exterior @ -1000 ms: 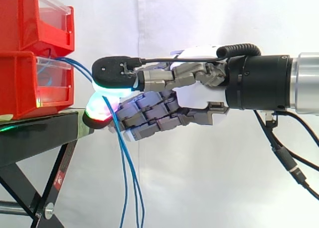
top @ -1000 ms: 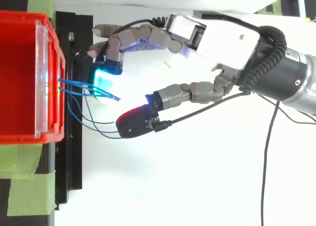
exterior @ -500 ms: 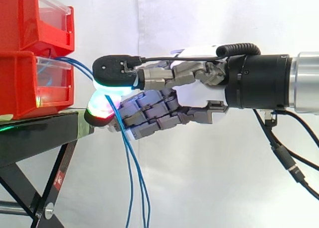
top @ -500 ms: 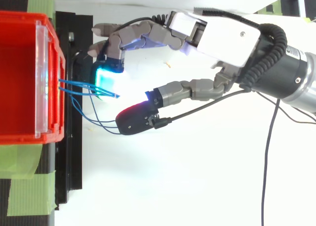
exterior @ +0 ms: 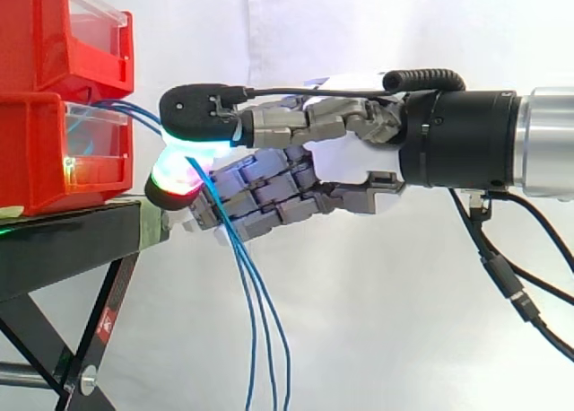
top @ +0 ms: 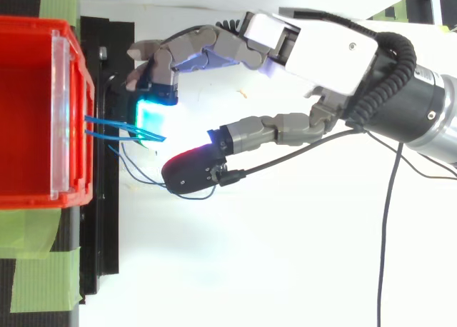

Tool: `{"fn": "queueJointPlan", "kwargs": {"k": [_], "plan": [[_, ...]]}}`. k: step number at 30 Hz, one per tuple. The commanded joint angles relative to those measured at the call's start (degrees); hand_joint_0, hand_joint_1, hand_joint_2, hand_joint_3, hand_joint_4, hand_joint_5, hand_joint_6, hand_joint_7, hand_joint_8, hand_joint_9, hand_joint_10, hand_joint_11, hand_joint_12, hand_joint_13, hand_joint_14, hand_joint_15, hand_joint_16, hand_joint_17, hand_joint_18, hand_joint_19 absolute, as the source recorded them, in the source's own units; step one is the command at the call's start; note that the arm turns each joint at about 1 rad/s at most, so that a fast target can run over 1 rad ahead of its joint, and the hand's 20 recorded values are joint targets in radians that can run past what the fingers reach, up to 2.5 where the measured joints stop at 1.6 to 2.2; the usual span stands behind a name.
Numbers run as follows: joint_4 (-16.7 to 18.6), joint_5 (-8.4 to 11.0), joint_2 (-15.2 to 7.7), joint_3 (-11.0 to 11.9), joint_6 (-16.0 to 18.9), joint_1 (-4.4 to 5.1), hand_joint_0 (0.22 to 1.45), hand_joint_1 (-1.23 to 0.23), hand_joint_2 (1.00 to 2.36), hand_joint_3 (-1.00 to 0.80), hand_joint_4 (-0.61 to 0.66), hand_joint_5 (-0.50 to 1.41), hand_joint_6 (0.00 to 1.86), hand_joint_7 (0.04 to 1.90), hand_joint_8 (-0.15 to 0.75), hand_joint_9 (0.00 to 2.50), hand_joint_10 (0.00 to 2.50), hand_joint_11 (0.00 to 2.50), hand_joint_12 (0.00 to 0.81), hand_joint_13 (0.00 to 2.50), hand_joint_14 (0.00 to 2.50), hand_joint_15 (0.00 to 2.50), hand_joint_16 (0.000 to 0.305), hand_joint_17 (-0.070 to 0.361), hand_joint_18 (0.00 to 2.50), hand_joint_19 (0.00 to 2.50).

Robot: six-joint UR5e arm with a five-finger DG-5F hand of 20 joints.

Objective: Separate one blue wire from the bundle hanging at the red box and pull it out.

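From the side, your hand (exterior: 341,173) reached in from 3 o'clock. It sat level with the front of the lower red box (exterior: 36,151), which stood at 9 o'clock on the black stand (exterior: 63,240) beneath a second red bin (exterior: 54,34). The blue wires (exterior: 242,272) left the box's front, arched over toward 3 o'clock and ran through the far end of the hand. From there they hung down toward 6 o'clock, fanning slightly toward 5. More than one strand passed through the hand. Whether it had clamped on any of them or merely cradled them, I could not tell.

From above, the hand (top: 321,52) came in from 3 o'clock, its far end just short of the box (top: 28,113) and over the edge of the stand (top: 107,234). The wires (top: 107,120) stuck out of the box toward 3 o'clock, and thinner loops curled round toward 5 o'clock beneath the hand.

To do this step well, I judge you needed a single strand isolated before any pull. Take it where the strands spread apart, not at the box mouth where they crowd. Then draw steadily toward 3 o'clock, along the line the wire leaves the box, checking that its neighbours hung slack.
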Motion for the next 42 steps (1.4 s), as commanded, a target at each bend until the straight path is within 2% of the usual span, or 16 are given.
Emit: {"fn": "queueJointPlan", "kwargs": {"k": [1,8,12,16,19,20,23,25,28,29,30,31,34,35,37,42], "plan": [[0.0,0.09,0.0,0.2,0.0,-0.01,0.62,-0.70,1.02,-0.30,0.21,-0.19,0.85,1.03,0.368,0.72,0.02,0.58,0.353,0.41,0.01,0.15,0.046,0.103,0.39,0.32],[-0.6,0.26,0.0,0.2,0.4,-0.01,0.63,-0.72,1.02,-0.28,0.17,-0.19,0.85,1.04,0.369,0.76,0.02,0.60,0.358,0.51,0.01,0.21,0.046,0.103,0.41,0.33],[-1.0,0.26,0.0,0.2,2.5,0.17,0.63,-0.72,1.02,-0.28,0.17,-0.19,0.85,1.06,0.376,0.80,0.02,0.60,0.364,0.64,0.01,0.28,0.046,0.102,0.43,0.34],[-3.5,0.00,0.0,0.2,8.1,0.17,0.64,-0.71,1.02,-0.28,0.17,-0.19,0.85,1.06,0.401,0.80,0.01,0.50,0.362,0.65,0.01,0.27,0.046,0.103,0.44,0.34],[-4.6,0.00,0.0,0.2,11.4,0.17,0.64,-0.70,1.02,-0.29,0.19,-0.19,0.85,1.05,0.428,0.78,0.01,0.36,0.361,0.66,0.01,0.27,0.046,0.103,0.45,0.34],[-4.6,0.00,0.0,0.2,11.4,0.17,0.64,-0.70,1.02,-0.30,0.19,-0.19,0.85,1.05,0.431,0.78,0.01,0.31,0.361,0.66,0.01,0.26,0.046,0.103,0.45,0.34],[-5.8,-0.17,-0.1,0.2,15.3,0.17,0.64,-0.69,1.02,-0.30,0.19,-0.19,0.85,1.05,0.451,0.77,0.01,0.22,0.364,0.66,0.01,0.25,0.046,0.104,0.46,0.33],[-7.2,-1.14,-0.1,0.2,20.2,0.26,0.64,-0.69,1.02,-0.30,0.19,-0.19,0.85,1.05,0.451,0.76,0.01,0.21,0.365,0.66,0.01,0.26,0.046,0.104,0.45,0.33],[-8.6,-2.37,-0.1,0.2,24.9,0.34,0.64,-0.69,1.02,-0.30,0.18,-0.19,0.85,1.05,0.447,0.76,0.01,0.22,0.364,0.65,0.01,0.25,0.046,0.104,0.45,0.33],[-8.6,-2.37,-0.1,0.2,24.9,0.34,0.64,-0.69,1.02,-0.31,0.18,-0.19,0.85,1.04,0.444,0.76,0.01,0.22,0.364,0.65,0.01,0.25,0.046,0.104,0.45,0.33],[-9.8,-2.99,-0.1,0.2,27.9,0.34,0.64,-0.69,1.02,-0.30,0.18,-0.19,0.85,1.04,0.446,0.76,0.01,0.22,0.365,0.65,0.01,0.25,0.046,0.104,0.45,0.33],[-9.8,-2.99,-0.1,0.2,27.9,0.34,0.64,-0.69,1.02,-0.30,0.18,-0.19,0.85,1.04,0.445,0.76,0.01,0.21,0.366,0.64,0.01,0.25,0.046,0.104,0.44,0.33],[-10.8,-3.07,-0.1,0.1,32.0,0.34,0.64,-0.69,1.02,-0.31,0.18,-0.19,0.85,1.05,0.451,0.75,0.00,0.15,0.365,0.63,0.01,0.23,0.046,0.105,0.43,0.33],[-10.8,-3.07,-0.1,0.1,32.0,0.34,0.64,-0.68,1.02,-0.32,0.18,-0.20,0.85,1.05,0.458,0.76,0.00,0.10,0.368,0.62,0.01,0.23,0.047,0.105,0.43,0.32],[-11.5,-3.07,-0.1,0.1,34.5,0.34,0.64,-0.67,1.02,-0.33,0.17,-0.20,0.85,1.04,0.469,0.76,0.00,0.01,0.365,0.62,0.01,0.21,0.047,0.106,0.43,0.31],[-11.9,-3.16,-0.1,0.1,38.7,0.34,0.65,-0.65,1.01,-0.36,0.14,-0.21,0.86,1.02,0.481,0.76,0.00,0.00,0.365,0.62,0.01,0.19,0.048,0.107,0.43,0.31]]}}
